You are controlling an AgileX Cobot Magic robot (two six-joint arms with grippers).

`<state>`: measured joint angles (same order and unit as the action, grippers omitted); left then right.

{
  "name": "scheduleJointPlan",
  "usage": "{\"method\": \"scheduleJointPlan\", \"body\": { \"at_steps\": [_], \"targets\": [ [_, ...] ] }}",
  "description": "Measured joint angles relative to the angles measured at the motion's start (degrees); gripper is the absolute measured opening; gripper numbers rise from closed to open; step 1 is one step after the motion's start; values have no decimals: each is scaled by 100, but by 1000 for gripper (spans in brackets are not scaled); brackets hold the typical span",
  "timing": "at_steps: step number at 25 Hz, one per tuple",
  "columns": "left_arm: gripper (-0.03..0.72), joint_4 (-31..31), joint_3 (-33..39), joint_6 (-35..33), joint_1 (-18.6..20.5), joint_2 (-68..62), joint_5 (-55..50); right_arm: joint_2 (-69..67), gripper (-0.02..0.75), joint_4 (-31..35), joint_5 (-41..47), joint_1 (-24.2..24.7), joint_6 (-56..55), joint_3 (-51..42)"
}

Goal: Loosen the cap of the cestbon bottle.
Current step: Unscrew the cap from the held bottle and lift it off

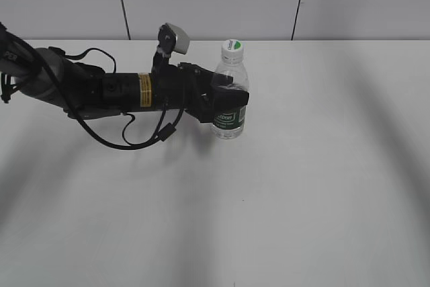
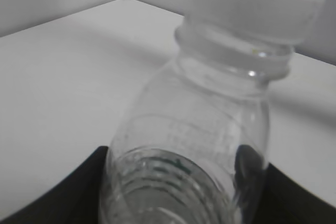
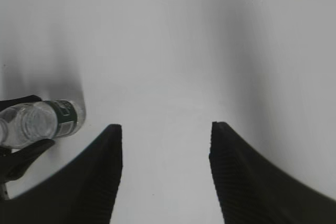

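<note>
Exterior view: cestbon bottle [image 1: 231,92] upright, cap [image 1: 232,46] uppermost.

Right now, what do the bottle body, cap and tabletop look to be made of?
cestbon bottle: clear thin plastic, glossy; the table shows through it, and the shoulder is smooth. cap: opaque white plastic with a green segment, looks matte. table: smooth white surface, matte with soft shadows, probably laminate; unsure. left gripper grips the body.

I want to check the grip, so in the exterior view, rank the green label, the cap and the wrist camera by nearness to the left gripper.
1. Green label: just below the left gripper, which clamps the cestbon bottle.
2. Cap: on top, above the grip.
3. Wrist camera: up and left, behind the fingers.
</note>
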<state>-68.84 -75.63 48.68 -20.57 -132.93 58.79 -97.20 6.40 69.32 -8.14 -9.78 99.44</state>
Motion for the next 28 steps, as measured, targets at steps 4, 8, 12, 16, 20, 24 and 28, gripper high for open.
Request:
{"method": "scheduleJointPlan", "body": {
  "at_steps": [4, 8, 12, 16, 20, 24, 28],
  "targets": [
    [426, -7, 0, 0, 0, 0, 5, -570, 414, 79, 13, -526, -262, 580],
    [426, -103, -7, 0, 7, 0, 31, -1179, 414, 187, 19, -959, -496, 1161],
    [426, -214, -14, 0, 9, 0, 64, -1717, 414, 367, 25, -1345, -665, 1709],
    [426, -226, -27, 0, 9, 0, 64, -2059, 414, 429, 25, -1665, -859, 2064],
    [426, -215, -27, 0, 9, 0, 8, -2198, 414, 450, 25, -1947, -1026, 2089],
    [424, -214, -33, 0, 9, 6, -90, -2211, 414, 420, 25, -2131, -1121, 2089],
    [424, -214, -38, 0, 9, 6, -97, -2211, 414, 374, 25, -2159, -1176, 1929]
  ]
}}
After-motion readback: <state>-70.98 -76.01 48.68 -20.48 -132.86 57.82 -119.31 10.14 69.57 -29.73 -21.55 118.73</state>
